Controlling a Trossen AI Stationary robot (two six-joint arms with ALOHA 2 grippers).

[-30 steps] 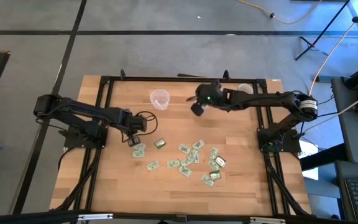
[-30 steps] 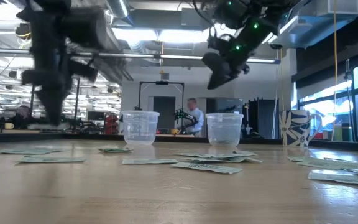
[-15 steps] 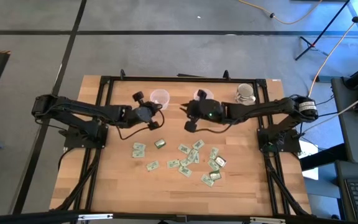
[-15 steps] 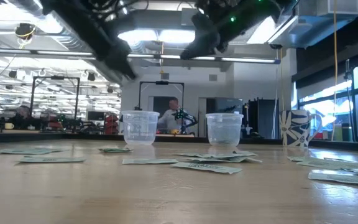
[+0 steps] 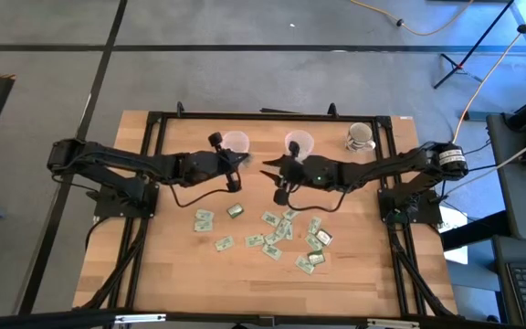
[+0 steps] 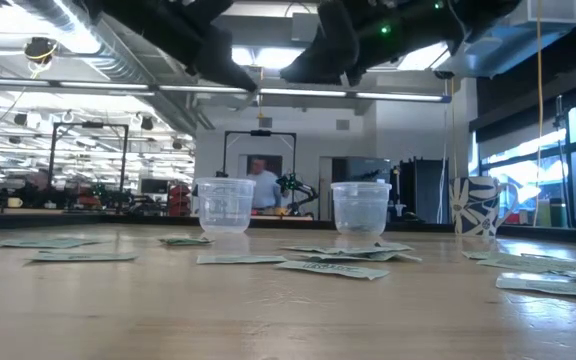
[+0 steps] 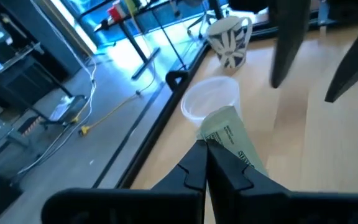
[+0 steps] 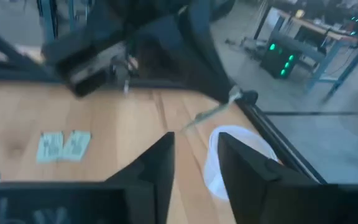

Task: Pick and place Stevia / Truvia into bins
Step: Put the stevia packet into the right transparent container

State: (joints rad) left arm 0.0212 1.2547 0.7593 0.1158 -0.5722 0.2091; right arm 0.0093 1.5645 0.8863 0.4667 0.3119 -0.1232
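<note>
Sachet (image 7: 229, 138) pinched in left gripper (image 5: 233, 171), just short of left cup (image 5: 236, 143). Carry step, I'd say; next needs the right gripper to take the sachet from the left. Right gripper (image 5: 276, 177) spread, nothing in it, near right cup (image 5: 299, 144). More sachets (image 5: 277, 232) loose on desk (image 5: 181, 265).

patterned mug (image 5: 359, 138), wooden table (image 5: 181, 274), person (image 6: 261, 184)

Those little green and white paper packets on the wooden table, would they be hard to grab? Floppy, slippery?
Probably fiddly: the pale green and white paper sachets lie flat on the wooden table, leaving little edge to grip. Likely light and bendable; the one pinched in the left gripper sticks out unsupported, slightly curved.
</note>
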